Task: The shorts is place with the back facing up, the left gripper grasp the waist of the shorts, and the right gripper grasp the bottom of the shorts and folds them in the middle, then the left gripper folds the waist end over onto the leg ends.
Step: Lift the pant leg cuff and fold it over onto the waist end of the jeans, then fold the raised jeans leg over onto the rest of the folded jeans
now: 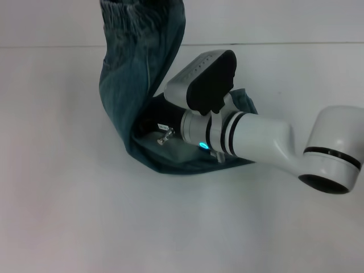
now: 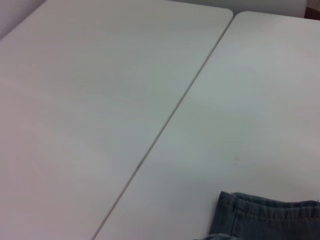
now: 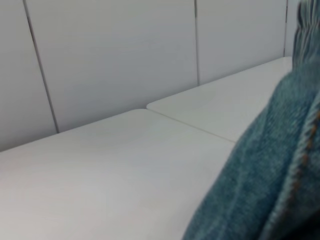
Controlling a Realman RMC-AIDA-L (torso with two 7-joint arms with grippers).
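Observation:
The blue-green denim shorts (image 1: 122, 108) rise from the table in a tall curved fold. Their ruffled waist (image 1: 128, 14) is lifted to the top edge of the head view, and whatever holds it is out of frame. The lower part lies flat on the table under my right arm. My right gripper (image 1: 150, 126), black with a small white label, is tucked inside the fold against the lying denim, and its fingers are hidden by the cloth. A stitched denim edge (image 2: 270, 217) shows in the left wrist view. Denim (image 3: 260, 190) fills one side of the right wrist view.
The white table (image 1: 68, 199) spreads all around the shorts. A seam between two tabletops (image 2: 170, 120) runs across the surface, also seen as a line (image 1: 296, 44) behind the shorts. A panelled wall (image 3: 115, 55) stands beyond the table. My white right arm (image 1: 267, 139) reaches in from the right.

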